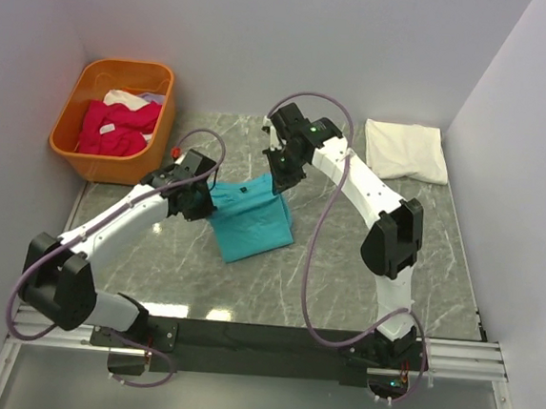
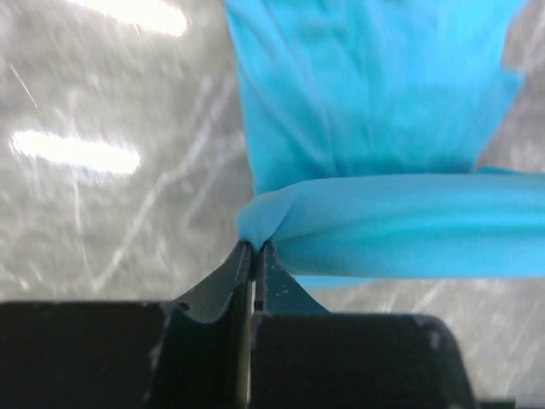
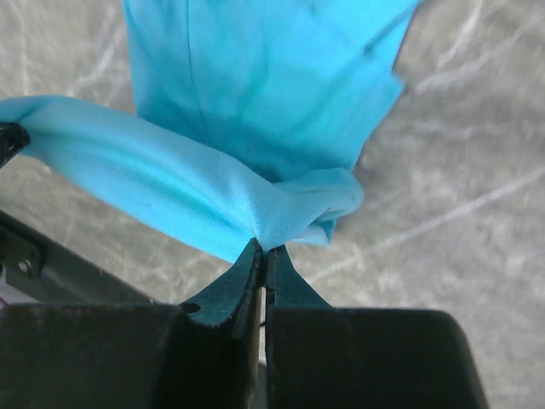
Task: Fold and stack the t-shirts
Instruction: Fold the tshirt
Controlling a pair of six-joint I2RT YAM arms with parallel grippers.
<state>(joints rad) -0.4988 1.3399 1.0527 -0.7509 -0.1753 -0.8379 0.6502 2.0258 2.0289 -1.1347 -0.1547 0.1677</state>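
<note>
left end effector [image 2: 255, 247], right end effector [image 3: 260, 249]: each pinching teal t-shirt [image 1: 252, 227] corner | edge held taut above counter [image 1: 362, 279], likely for folding over

Grey marbled table [image 1: 440, 267], bearing a rounded orange plastic basket [image 1: 104, 163] at the far left corner, a folded white cloth t-shirt [image 1: 407, 149] at the far right, and a turquoise cloth t-shirt [image 1: 252, 227] partly resting mid-table.

An orange plastic basket [image 1: 114, 167] sits at the marble table's [image 1: 246, 288] far-left corner.
</note>
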